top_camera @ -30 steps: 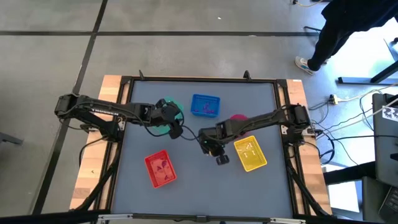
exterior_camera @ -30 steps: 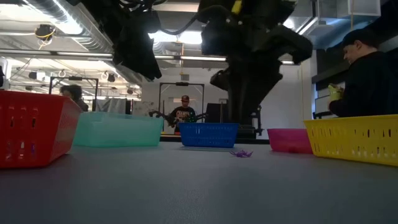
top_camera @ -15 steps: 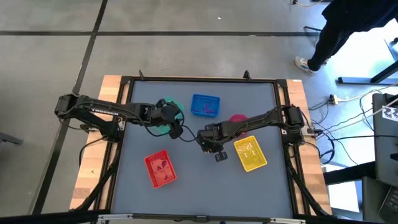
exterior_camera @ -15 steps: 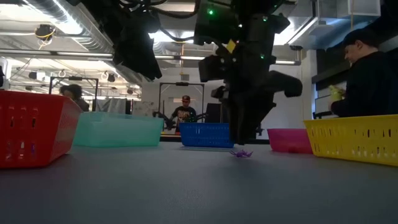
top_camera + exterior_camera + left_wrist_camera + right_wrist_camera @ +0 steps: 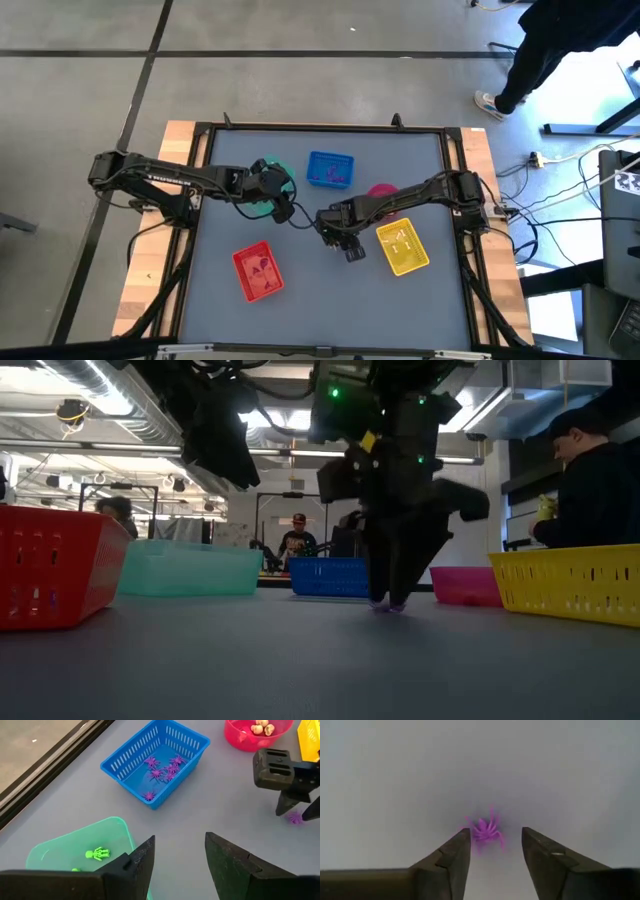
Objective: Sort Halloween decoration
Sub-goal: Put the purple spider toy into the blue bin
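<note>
- High view: my right claw (image 5: 328,234) reaches down to the grey worktop (image 5: 300,300) mid-table, between the blue basket (image 5: 330,169) and the yellow basket (image 5: 402,247); my left claw (image 5: 283,211) waits by the green tub (image 5: 262,205).
- Low view: my right claw's tips straddle a purple spider (image 5: 388,606) on the worktop.
- Left wrist view: my left claw (image 5: 179,865) is spread, holding nothing; more spiders lie in the blue basket.
- Right wrist view: my fingers (image 5: 451,854) are parted either side of the spider, not yet clenched.
</note>
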